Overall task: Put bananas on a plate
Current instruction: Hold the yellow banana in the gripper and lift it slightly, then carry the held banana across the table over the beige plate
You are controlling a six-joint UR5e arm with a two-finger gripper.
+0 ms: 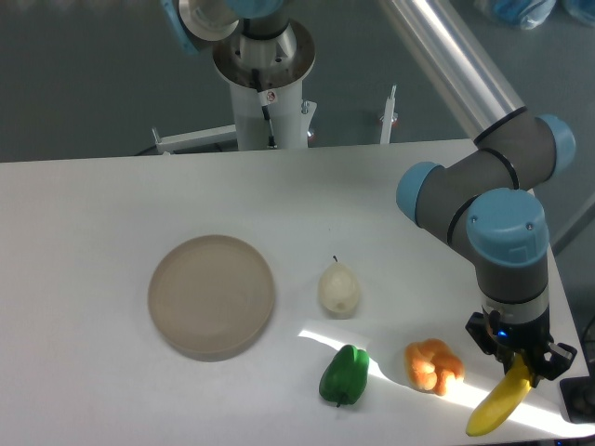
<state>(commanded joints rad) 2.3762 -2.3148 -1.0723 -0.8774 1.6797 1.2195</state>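
Observation:
A smooth yellow banana [497,406] hangs at the front right of the table, tilted with its lower end toward the front edge. My gripper [519,367] is shut on its upper end, and the fingers hide the stem. The plate [212,295], a round flat beige-brown dish, lies bare at the left middle of the table, far to the left of the gripper.
An orange-brown croissant [433,364] sits just left of the banana. A green pepper [345,375] lies near the front, with a pale pear [339,288] behind it, right of the plate. The arm's base column [265,84] stands at the back edge.

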